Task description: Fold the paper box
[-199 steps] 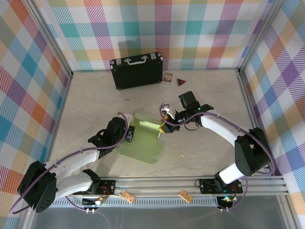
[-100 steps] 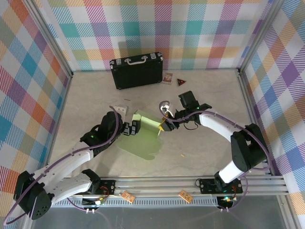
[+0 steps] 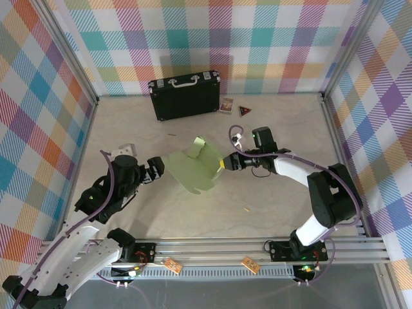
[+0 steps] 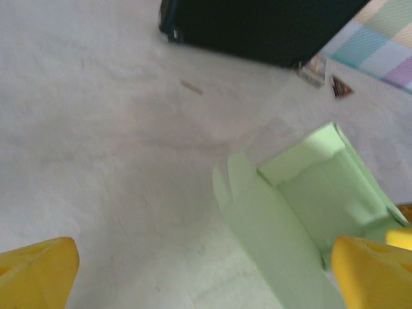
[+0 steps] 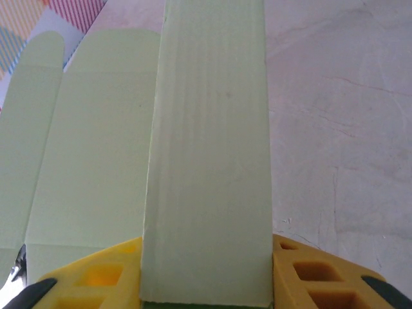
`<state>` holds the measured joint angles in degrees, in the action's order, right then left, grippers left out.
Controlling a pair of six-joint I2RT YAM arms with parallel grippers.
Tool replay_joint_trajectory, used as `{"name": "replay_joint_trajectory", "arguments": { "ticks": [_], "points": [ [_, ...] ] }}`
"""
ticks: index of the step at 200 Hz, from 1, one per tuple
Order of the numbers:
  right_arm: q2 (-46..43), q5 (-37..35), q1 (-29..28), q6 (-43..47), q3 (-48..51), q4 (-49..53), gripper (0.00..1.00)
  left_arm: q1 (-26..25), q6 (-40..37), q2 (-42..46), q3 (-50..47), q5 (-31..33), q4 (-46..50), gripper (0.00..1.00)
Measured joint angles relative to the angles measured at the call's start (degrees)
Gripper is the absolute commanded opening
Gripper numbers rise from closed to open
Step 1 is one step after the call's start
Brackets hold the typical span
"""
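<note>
Paper box (image 3: 192, 167): pale green creased card, opened out with rounded flaps, near the middle of the worktop (image 3: 277, 199). One narrow panel runs to its 3 o'clock edge.
Right fingers (image 5: 96, 278): clenched on that narrow panel. In the right wrist view the strip of card (image 5: 206, 180) stands between the two yellow pads and touches both. In the top view they sit at the box's 3 o'clock side (image 3: 224, 163).
Left fingers (image 4: 37, 273): released and spread wide, with bare worktop between them. In the top view they sit just off the box's 9 o'clock edge (image 3: 154, 169).
Black case (image 3: 185, 95): hard case with a metal handle, well apart from the box at its 12 o'clock, against the back wall.
Small items: a little card (image 3: 226, 105) and a dark triangle (image 3: 244, 111) lie just beside the case at its 3 o'clock. A short stick (image 3: 245, 209) lies at about 4 o'clock from the box.
In the way: the right arm (image 3: 296, 170) arcs over the worktop at 3 o'clock. The space between the box and the case is open.
Hard to make out: the left wrist view is blurred, so the box's creases (image 4: 302, 206) read only roughly. Its right finger covers the box's near corner there. I cannot tell whether the box's underside rests flat or is lifted.
Cut off: the case (image 4: 257, 26) is cropped by the top of the left wrist view.
</note>
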<state>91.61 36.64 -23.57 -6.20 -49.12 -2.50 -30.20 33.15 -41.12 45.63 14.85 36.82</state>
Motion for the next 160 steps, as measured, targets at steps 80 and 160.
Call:
{"name": "replay_joint_trajectory", "arguments": {
  "ticks": [80,160],
  "points": [
    [2.8,-3.32,0.0,-17.16,6.12,-17.57,0.32,0.02,11.69,-7.89,-7.54,-13.42,-6.27,0.99],
    [4.26,-6.47,-0.5,-25.38,10.91,-28.52,0.31,0.02,11.08,-25.2,3.45,-13.88,-10.64,0.79]
  ]
}}
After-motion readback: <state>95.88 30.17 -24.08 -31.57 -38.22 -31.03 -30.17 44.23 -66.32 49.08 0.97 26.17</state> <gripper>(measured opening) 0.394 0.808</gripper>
